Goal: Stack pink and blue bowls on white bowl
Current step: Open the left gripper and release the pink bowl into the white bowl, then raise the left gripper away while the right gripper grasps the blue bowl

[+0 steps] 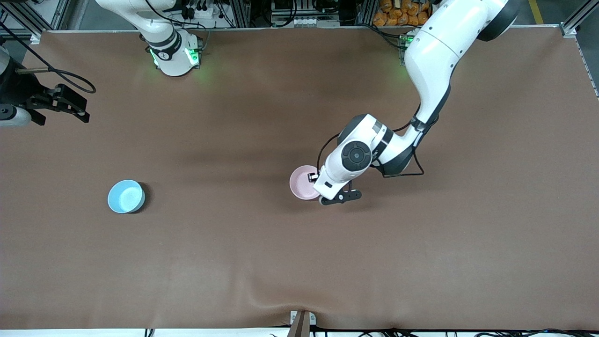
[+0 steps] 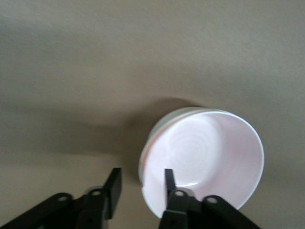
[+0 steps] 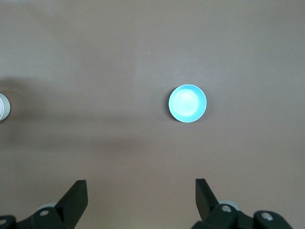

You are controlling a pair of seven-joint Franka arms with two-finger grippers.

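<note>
**Q:** Left gripper (image 1: 327,189) first: where do you see it from the front?

**A:** You see it low over the pink bowl (image 1: 303,182), near the middle of the table (image 1: 299,262). The arm hides the fingers there. The blue bowl (image 1: 126,196) sits well apart, toward the right arm's end of the table and slightly nearer the front camera than the pink one. The right gripper (image 1: 70,105) waits high at that same end, over bare table.

**Q:** And through the left wrist view?

**A:** You find the left gripper (image 2: 141,183) with its fingers apart, straddling the rim of the pink bowl (image 2: 205,157): one finger inside, one outside, not pressed together. A pale rim of the white bowl (image 2: 164,121) peeks out beneath the pink one, so the pink bowl sits nested in it.

**Q:** Right wrist view?

**A:** You see the right gripper (image 3: 140,200) spread wide, holding nothing, hanging high above the blue bowl (image 3: 188,103), which stands upright on the table (image 3: 95,57).
</note>
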